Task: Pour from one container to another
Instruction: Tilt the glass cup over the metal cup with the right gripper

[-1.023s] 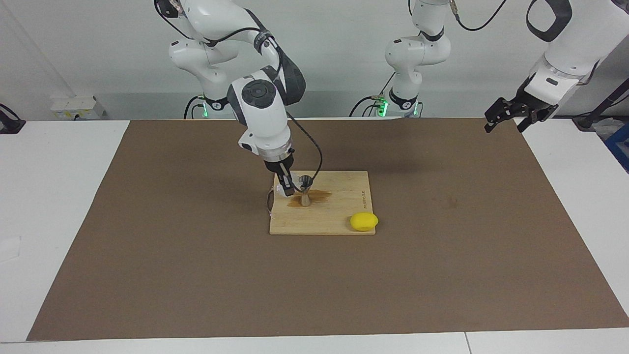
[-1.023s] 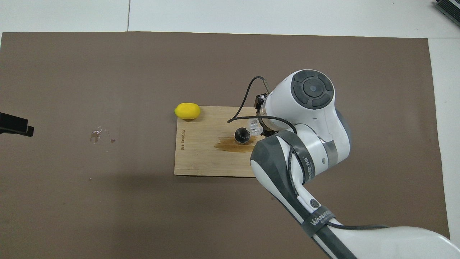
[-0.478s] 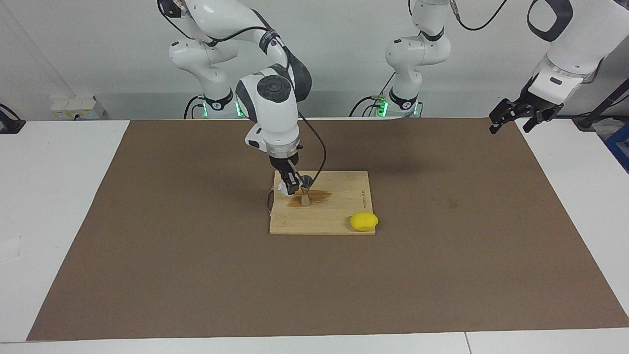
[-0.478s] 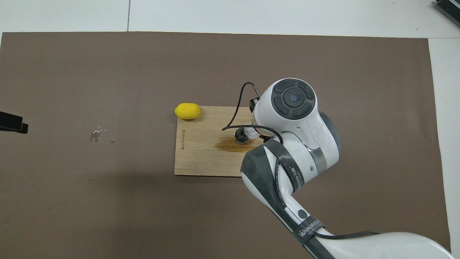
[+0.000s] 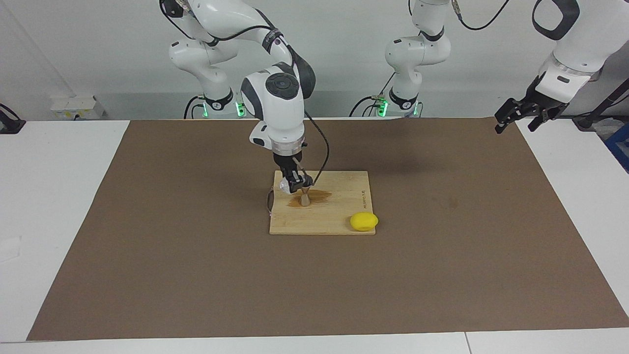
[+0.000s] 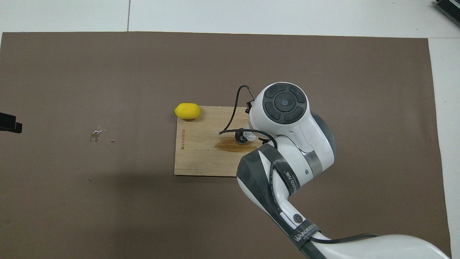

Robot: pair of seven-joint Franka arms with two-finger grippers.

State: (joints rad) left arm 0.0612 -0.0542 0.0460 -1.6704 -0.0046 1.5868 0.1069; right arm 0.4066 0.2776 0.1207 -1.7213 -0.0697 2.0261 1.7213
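The silvery hourglass jigger (image 5: pixel 305 196) (image 6: pixel 240 136) stands upright on the wooden board (image 5: pixel 339 226) (image 6: pixel 201 162), in a brown wet patch. My right gripper (image 5: pixel 292 183) is shut on the small clear glass cup (image 5: pixel 284 186) (image 6: pixel 248 135) and holds it tilted, with its rim over the jigger's mouth. In the overhead view the right wrist hides most of the cup and the gripper. My left gripper (image 5: pixel 515 123) (image 6: pixel 9 122) hangs open and empty, raised over the mat's corner at the left arm's end of the table.
A yellow lemon (image 5: pixel 364 221) (image 6: pixel 187 110) lies at the board's corner toward the left arm's end, farther from the robots than the jigger. Small droplets (image 6: pixel 99 135) sit on the brown mat (image 5: pixel 442 275) toward the left arm's end.
My right wrist has turned a little, keeping the tilted cup over the jigger's mouth. My left gripper has drifted outward.
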